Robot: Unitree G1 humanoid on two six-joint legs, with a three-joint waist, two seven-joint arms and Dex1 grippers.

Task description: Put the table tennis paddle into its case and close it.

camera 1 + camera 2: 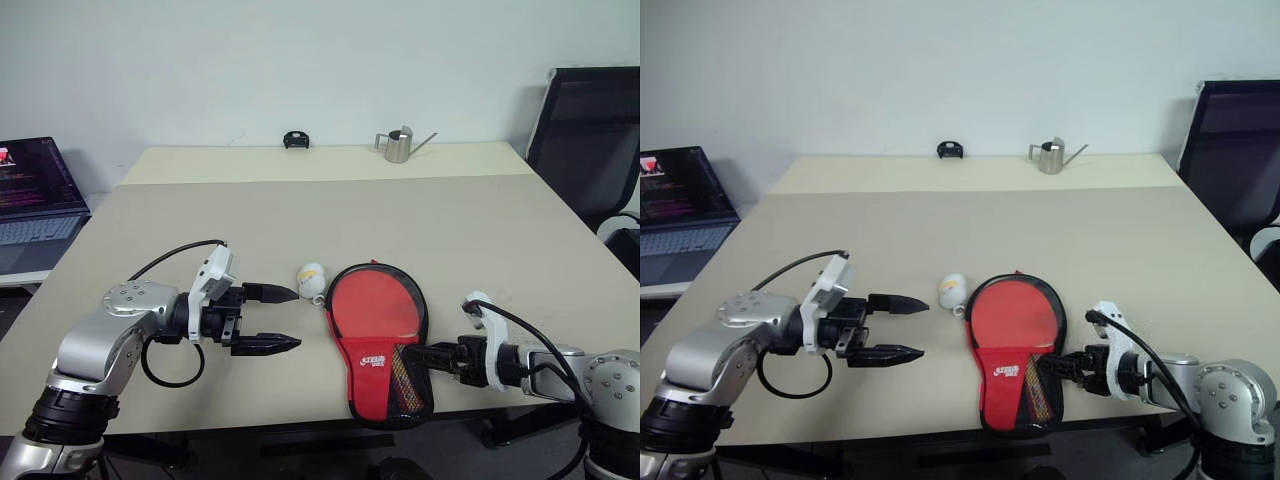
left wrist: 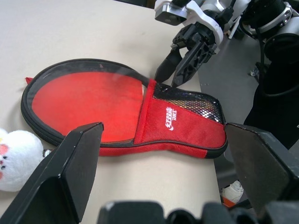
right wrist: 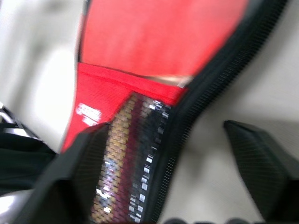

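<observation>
I see the broad beige table with a black mesh chair at its far right and an open laptop off its left edge. Near the front edge lies the red paddle-shaped fabric case, the red-faced paddle inside, its zip closed. My left gripper hovers spread left of it; my right gripper, fingers parted and holding nothing, sits at the mesh pocket. A fluffy white ball charm touches the case's rim; a steel watering can and a small black object stand far back.

- Case, with paddle in it, on table near its front edge.
- Ball charm just left of case.
- Watering can and laptop behind.
</observation>
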